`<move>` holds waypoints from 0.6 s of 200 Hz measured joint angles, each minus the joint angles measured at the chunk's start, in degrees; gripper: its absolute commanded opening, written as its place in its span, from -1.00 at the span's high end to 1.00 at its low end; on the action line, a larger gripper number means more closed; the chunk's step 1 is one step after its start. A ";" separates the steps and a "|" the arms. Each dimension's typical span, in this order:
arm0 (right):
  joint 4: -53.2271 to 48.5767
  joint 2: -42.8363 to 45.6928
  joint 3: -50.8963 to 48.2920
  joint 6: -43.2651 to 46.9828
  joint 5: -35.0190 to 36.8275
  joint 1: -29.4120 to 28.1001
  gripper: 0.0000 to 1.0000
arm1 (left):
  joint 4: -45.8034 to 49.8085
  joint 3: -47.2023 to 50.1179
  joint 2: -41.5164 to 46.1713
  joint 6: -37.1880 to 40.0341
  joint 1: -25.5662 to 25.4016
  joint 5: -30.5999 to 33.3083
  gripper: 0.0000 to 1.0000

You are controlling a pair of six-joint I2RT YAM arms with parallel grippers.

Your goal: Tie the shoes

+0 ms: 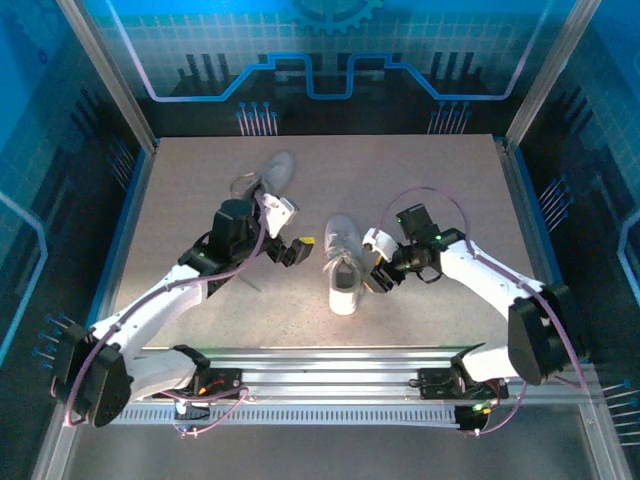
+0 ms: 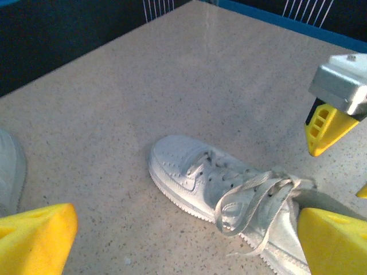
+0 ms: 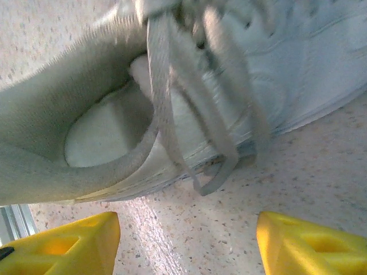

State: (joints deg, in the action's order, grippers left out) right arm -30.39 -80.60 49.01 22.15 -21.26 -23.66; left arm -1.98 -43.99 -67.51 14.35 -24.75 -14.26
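The left claw (image 1: 297, 247) and right claw (image 1: 377, 264) are both released, holding nothing. They flank the near shoe (image 1: 343, 268) mid-counter (image 1: 450, 180); the other shoe (image 1: 272, 172) lies farther back, to the left. To do this well, I judge, each claw should pinch one lace low, clear of the collar, then pull outward evenly. The pale laces (image 2: 269, 184) lie in loose, flat loops over the tongue.

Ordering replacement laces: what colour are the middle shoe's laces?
Pale greyish white laces, like the shoe; left wrist view shows best.
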 measured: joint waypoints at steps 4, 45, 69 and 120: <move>0.13 -1.09 0.00 0.48 0.04 -0.22 -0.29 | 0.04 0.00 -0.68 0.48 0.55 -0.81 -0.89; 0.85 -9.20 0.09 3.10 1.60 -0.83 -0.24 | 4.96 -0.76 -7.08 14.56 3.08 -9.11 -0.76; 1.66 -11.13 0.09 4.07 2.91 -0.83 -0.12 | 8.57 -2.36 -11.34 23.54 3.13 -12.48 -0.59; 4.61 -13.88 0.09 5.27 6.16 -1.09 0.55 | 8.92 -5.07 -20.11 35.26 3.13 -14.08 -0.48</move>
State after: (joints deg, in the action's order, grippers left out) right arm -25.78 -94.48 49.10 27.42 -15.09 -24.75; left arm 6.94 -49.06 -87.61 49.60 -21.63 -28.34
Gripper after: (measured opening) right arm 0.333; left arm 0.743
